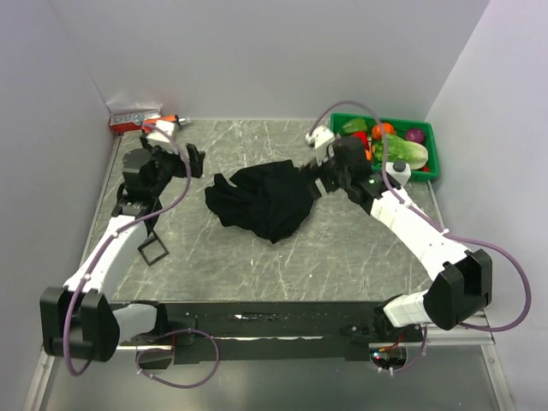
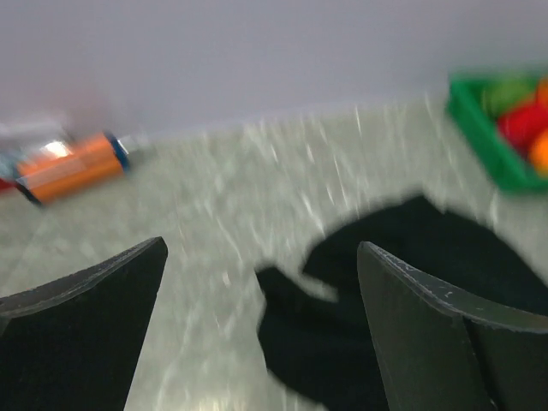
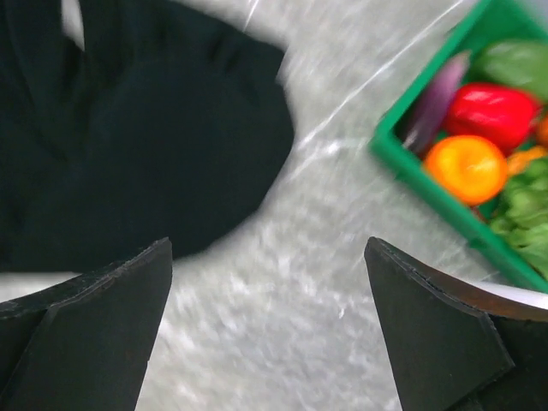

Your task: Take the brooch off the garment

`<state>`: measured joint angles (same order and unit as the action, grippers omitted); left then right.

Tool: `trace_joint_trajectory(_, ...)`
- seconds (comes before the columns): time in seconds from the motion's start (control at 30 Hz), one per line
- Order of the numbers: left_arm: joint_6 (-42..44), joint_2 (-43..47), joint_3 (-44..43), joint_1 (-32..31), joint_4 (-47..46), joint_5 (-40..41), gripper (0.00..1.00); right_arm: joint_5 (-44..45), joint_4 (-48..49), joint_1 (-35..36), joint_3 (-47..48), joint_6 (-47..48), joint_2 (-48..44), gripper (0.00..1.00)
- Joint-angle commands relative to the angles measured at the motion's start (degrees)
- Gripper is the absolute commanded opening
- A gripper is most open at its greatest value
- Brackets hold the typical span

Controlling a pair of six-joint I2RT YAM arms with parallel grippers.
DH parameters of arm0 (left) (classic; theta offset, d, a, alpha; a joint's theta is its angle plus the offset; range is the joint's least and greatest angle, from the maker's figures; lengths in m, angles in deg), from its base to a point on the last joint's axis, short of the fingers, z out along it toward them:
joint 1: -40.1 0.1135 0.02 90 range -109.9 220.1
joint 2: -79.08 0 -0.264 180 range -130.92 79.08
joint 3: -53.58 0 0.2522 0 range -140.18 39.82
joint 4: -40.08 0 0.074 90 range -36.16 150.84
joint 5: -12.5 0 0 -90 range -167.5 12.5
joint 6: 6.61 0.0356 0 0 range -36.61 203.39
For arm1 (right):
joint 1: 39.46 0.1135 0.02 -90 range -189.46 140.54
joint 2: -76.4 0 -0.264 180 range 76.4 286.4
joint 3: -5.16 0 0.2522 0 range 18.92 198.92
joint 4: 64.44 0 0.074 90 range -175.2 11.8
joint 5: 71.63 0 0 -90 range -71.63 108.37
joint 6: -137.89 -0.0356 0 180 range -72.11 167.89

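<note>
Brooch: not found in any view. It is presumably folded inside the garment (image 1: 265, 201), which lies bunched in a dark heap at the middle of the table (image 1: 257, 274), a little toward the far edge. No orange or tan speck shows on the cloth.

Left gripper (image 1: 193, 161) stands off the heap's left side, fingers apart and nothing between them; its wrist view is blurred. Right gripper (image 1: 318, 178) sits at the heap's right edge, jaws likewise spread and empty. In my judgement the two flank the cloth so that it can be opened out and searched from both sides.

Clearances:
- The green bin (image 1: 434, 154) of produce occupies the far right corner, close behind the right wrist, so room for swinging outward there is tight.
- An orange cylinder (image 2: 73, 167) lies toward the far left corner, well apart from the cloth.
- A broad bare strip runs between the heap and the near edge; this is the best room for spreading the garment.
</note>
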<state>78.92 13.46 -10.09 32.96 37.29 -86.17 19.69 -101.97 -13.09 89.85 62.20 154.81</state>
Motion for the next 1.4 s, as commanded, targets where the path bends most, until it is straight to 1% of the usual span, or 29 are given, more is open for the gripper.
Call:
trace_joint_trajectory(0.0, 10.5, -4.1, -3.3, -0.3, 14.3, -11.6, 0.99, -8.6, -2.9, 0.1, -6.0, 15.8, -2.8, 1.00)
trace_joint_trajectory(0.03, 12.0, -5.1, -3.3, -0.3, 15.2, -13.4, 1.00, -13.1, -2.9, 0.1, -7.2, 17.9, -3.3, 1.00)
trace_joint_trajectory(0.1, 16.1, -9.1, -3.7, -0.3, 18.6, -17.9, 0.97, -16.5, -1.5, 1.0, -9.8, 23.5, -4.1, 1.00)
trace_joint_trajectory(0.13, 16.9, -10.6, -4.1, -0.3, 19.4, -18.7, 0.93, -17.0, -0.5, 1.7, -12.2, 25.1, -3.9, 1.00)
trace_joint_trajectory(0.17, 17.9, -14.2, -5.7, -0.3, 20.5, -19.8, 0.83, -17.1, 1.7, 2.4, -13.2, 26.8, -3.5, 1.00)
trace_joint_trajectory(0.2, 20.5, -16.2, -6.9, -0.4, 23.0, -21.6, 0.81, -17.4, 2.7, 3.8, -14.8, 30.2, -2.1, 1.00)
trace_joint_trajectory(0.3, 21.7, -22.8, -10.3, -0.2, 23.8, -22.1, 0.83, -17.5, 7.3, 5.4, -16.0, 35.2, 1.6, 1.00)
trace_joint_trajectory(0.43, 22.9, -30.0, -13.4, -0.6, 23.9, -24.3, 0.84, -15.3, 11.6, 7.7, -13.4, 35.8, 8.7, 0.98)
trace_joint_trajectory(0.47, 23.0, -32.6, -14.6, -1.0, 24.0, -24.3, 0.81, -15.0, 12.1, 7.8, -12.6, 35.5, 10.1, 0.97)
trace_joint_trajectory(0.57, 23.6, -36.5, -16.3, -2.4, 24.1, -23.6, 0.73, -14.3, 12.1, 8.5, -9.3, 35.7, 16.0, 0.89)
trace_joint_trajectory(0.63, 26.0, -38.4, -17.0, -4.0, 26.0, -22.9, 0.70, -13.2, 10.5, 9.0, -7.0, 35.8, 17.9, 0.72)
trace_joint_trajectory(0.67, 28.4, -38.9, -17.3, -4.5, 27.4, -21.8, 0.65, -12.8, 10.0, 9.0, -6.3, 35.5, 19.3, 0.64)
trace_joint_trajectory(0.7, 29.3, -39.3, -17.4, -4.8, 28.1, -21.4, 0.61, -12.5, 9.1, 9.0, -4.5, 34.7, 19.8, 0.46)
trace_joint_trajectory(0.73, 30.1, -40.4, -17.8, -5.3, 28.9, -21.2, 0.53, -12.0, 8.0, 8.8, -3.7, 34.5, 19.9, 0.37)
trace_joint_trajectory(0.77, 30.8, -41.1, -19.3, -5.3, 32.0, -21.6, 0.35, -11.4, 7.6, 8.7, -3.0, 34.0, 19.4, 0.29)
trace_joint_trajectory(0.8, 31.1, -41.9, -20.8, -5.3, 34.1, -21.7, 0.21, -11.2, 7.3, 8.6, -2.0, 33.9, 18.7, 0.14)
trace_joint_trajectory(0.83, 30.7, -43.3, -22.3, -5.2, 36.2, -21.7, 0.10, -11.1, 7.1, 8.4, -1.5, 33.6, 17.8, 0.05)
trace_joint_trajectory(0.87, 29.5, -43.4, -24.6, -4.8, 37.6, -22.0, 0.01, -11.0, 6.9, 8.0, -1.0, 32.9, 15.9, 0.00)
trace_joint_trajectory(0.9, 28.7, -42.9, -25.1, -4.5, 38.7, -22.9, 0.01, -11.1, 6.5, 7.7, 0.4, 32.5, 14.9, 0.00)
trace_joint_trajectory(1.0, 24.5, -36.0, -23.3, -1.7, 36.9, -26.6, 0.01, -12.1, 3.2, 6.7, 5.2, 30.5, 10.8, 0.00)
trace_joint_trajectory(1.03, 23.5, -31.4, -23.0, 0.3, 36.7, -27.5, 0.01, -12.9, 2.2, 6.2, 6.7, 30.0, 9.9, 0.00)
trace_joint_trajectory(1.1, 20.3, -26.4, -23.6, 2.4, 36.8, -30.1, 0.01, -13.9, -0.1, 4.9, 11.6, 27.9, 7.6, 0.00)
trace_joint_trajectory(1.13, 19.2, -21.4, -24.4, 4.5, 36.6, -30.9, 0.01, -14.5, -0.8, 4.5, 13.4, 27.3, 7.3, 0.00)
trace_joint_trajectory(1.17, 17.1, -19.0, -25.0, 5.5, 36.5, -31.2, 0.01, -15.4, -2.3, 4.0, 17.3, 26.0, 6.9, 0.00)
trace_joint_trajectory(1.2, 16.2, -16.8, -25.6, 6.3, 36.3, -31.3, 0.01, -15.6, -2.8, 3.4, 19.3, 25.4, 7.1, 0.00)
trace_joint_trajectory(1.23, 15.4, -12.6, -26.9, 7.0, 35.7, -31.3, 0.01, -16.1, -3.5, 2.4, 21.4, 24.7, 7.4, 0.00)
trace_joint_trajectory(1.27, 14.9, -10.8, -27.7, 8.4, 35.9, -31.2, 0.01, -16.9, -4.2, 1.5, 26.0, 23.2, 8.4, 0.00)
trace_joint_trajectory(1.33, 14.9, -6.7, -30.1, 8.8, 36.8, -30.8, 0.01, -18.1, -7.3, -0.9, 31.3, 21.3, 10.3, 0.00)
trace_joint_trajectory(1.37, 15.5, -5.7, -30.9, 8.8, 39.0, -31.4, 0.01, -18.8, -8.5, -1.7, 36.9, 19.3, 12.8, 0.00)
